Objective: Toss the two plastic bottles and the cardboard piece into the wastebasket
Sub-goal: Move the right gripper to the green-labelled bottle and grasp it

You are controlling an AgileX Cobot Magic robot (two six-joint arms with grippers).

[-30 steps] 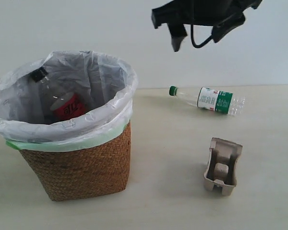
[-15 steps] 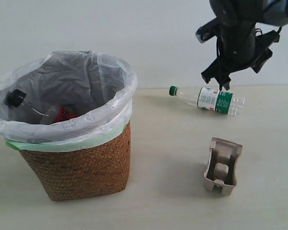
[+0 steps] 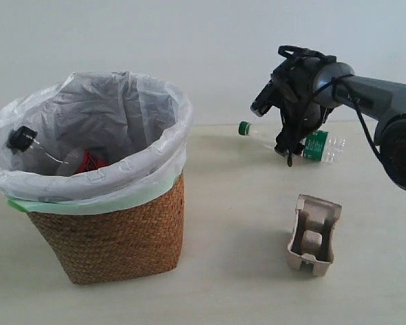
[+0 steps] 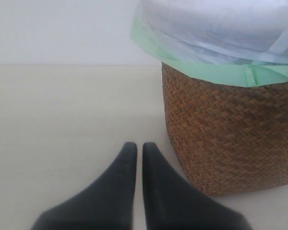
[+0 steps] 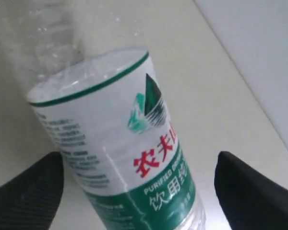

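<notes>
Just one each: red-label bottle (image 3: 86, 161) (in wastebasket (image 3: 115, 237)), green-cap bottle (image 3: 318, 145), tray (image 3: 314, 233); right tool (image 5: 139, 189) apart

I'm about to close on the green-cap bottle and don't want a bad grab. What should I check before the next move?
1. Right gripper open: ok, its jaws stand apart.
2. Green-label bottle between the jaws: ok, one jaw shows on each side of it in the right wrist view.
3. Jaws low enough to close on the bottle: ok.
4. Cardboard piece clear of the grab: ok, it lies apart from the bottle.
5. Left gripper out of the way: ok, shut, beside the wastebasket.
6. Red-label bottle in the wastebasket: ok.
</notes>
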